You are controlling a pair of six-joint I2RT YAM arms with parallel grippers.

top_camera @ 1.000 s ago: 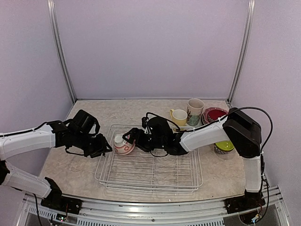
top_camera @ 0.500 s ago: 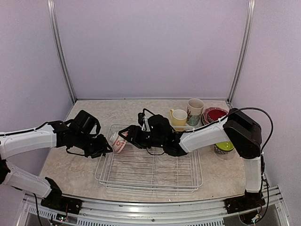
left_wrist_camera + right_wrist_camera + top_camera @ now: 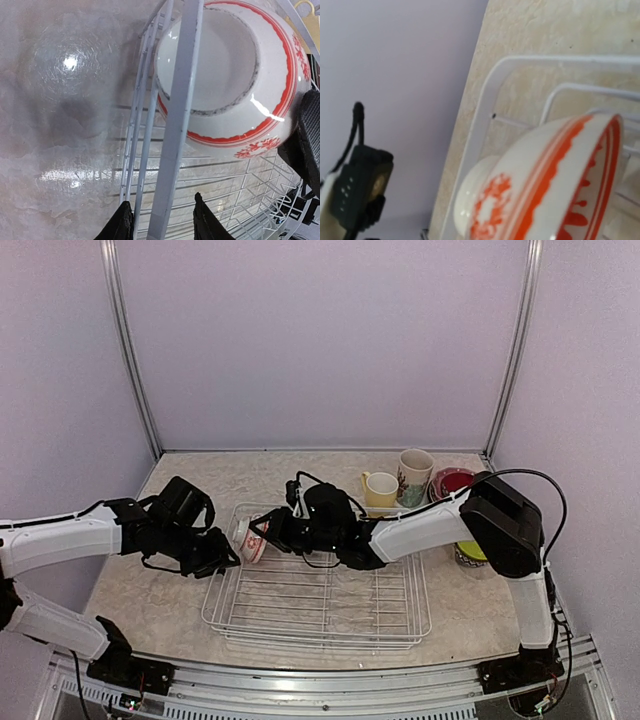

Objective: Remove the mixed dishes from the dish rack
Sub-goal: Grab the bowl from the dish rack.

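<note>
The marbled table carries everything. The dish rack lies on it, with most of its wire grid on the near side of both grippers.

The left arm reaches in from the left. The left gripper is open around the rack's left rim, and the left wrist view shows that white wire running up between its fingertips.

The right arm stretches across the far part of the rack toward the left. The right gripper is at the rack's far left corner, just beside the left gripper.

The red-patterned bowl sits between the two grippers, inside that corner. It is tipped up on its edge, with its foot turned toward the left gripper and its mouth toward the right one. One black finger of the right gripper lies against the bowl's outer wall near the rim. The other finger is hidden, so I cannot tell whether the jaws have closed on the bowl.

Well behind the right gripper, off the rack toward the far right, a stack of plates stands with a maroon one on top. The tall floral cup is just beside the stack, and the pale yellow mug is beside the cup. The lime-green bowl shows partly behind the right arm's elbow.
</note>
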